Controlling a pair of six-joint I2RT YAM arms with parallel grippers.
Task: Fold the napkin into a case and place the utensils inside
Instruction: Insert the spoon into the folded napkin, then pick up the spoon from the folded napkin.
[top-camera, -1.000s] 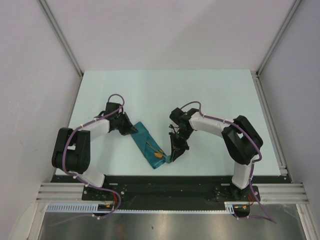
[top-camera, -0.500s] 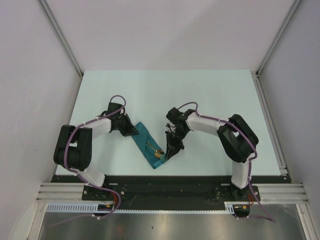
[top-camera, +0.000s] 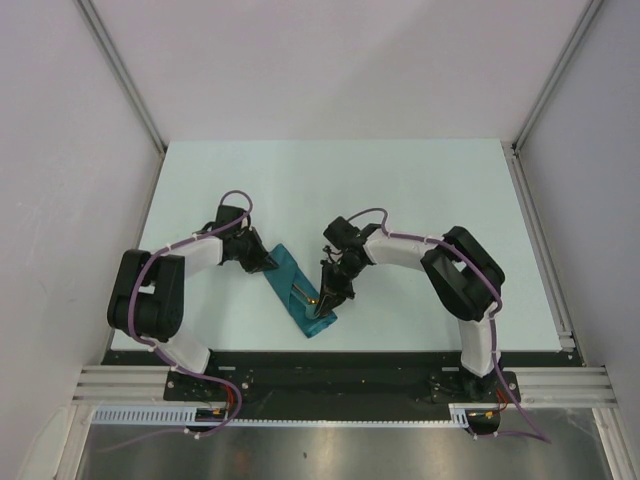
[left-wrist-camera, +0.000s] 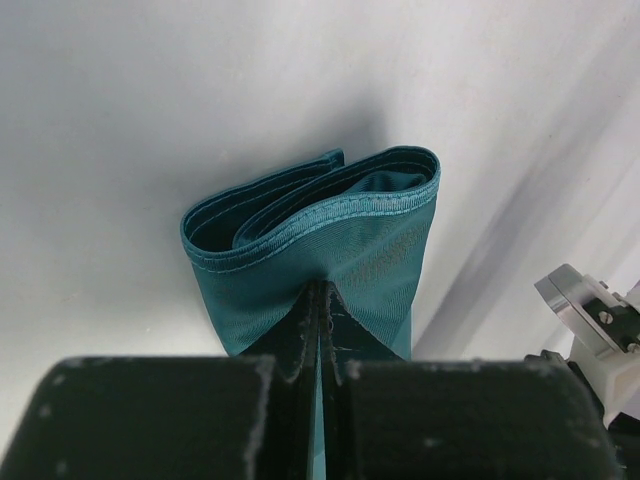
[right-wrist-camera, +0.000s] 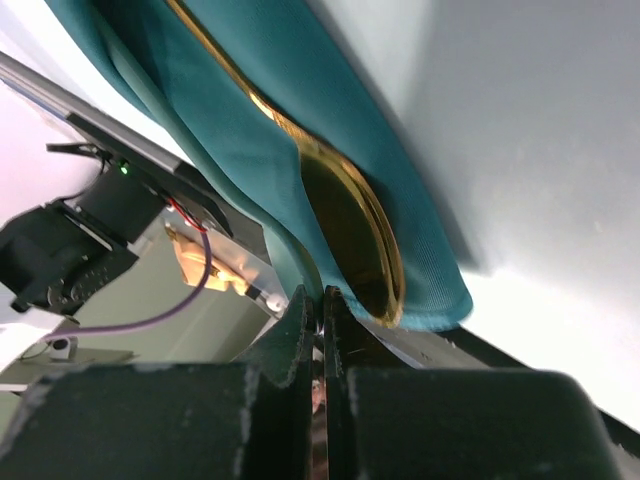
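The teal napkin lies folded as a narrow case (top-camera: 298, 290), diagonal near the table's front edge. My left gripper (top-camera: 268, 262) is shut on its far upper-left end; in the left wrist view the cloth (left-wrist-camera: 330, 220) is pinched between the jaws (left-wrist-camera: 322, 292) and its layers gape at the far end. The gold spoon (right-wrist-camera: 350, 235) lies on the case, bowl toward the near end. My right gripper (top-camera: 323, 308) is over that near end, shut (right-wrist-camera: 322, 297) on an edge of the teal napkin (right-wrist-camera: 262, 215), beside the gold bowl.
The pale table (top-camera: 400, 190) is walled on three sides. The black front rail (top-camera: 330, 365) and the arm bases lie just below the case's near end. A metal rail (top-camera: 540, 250) runs along the right edge.
My right gripper has moved left from beside the case's near end to over it, carrying the napkin's edge. The left gripper and the case have stayed put.
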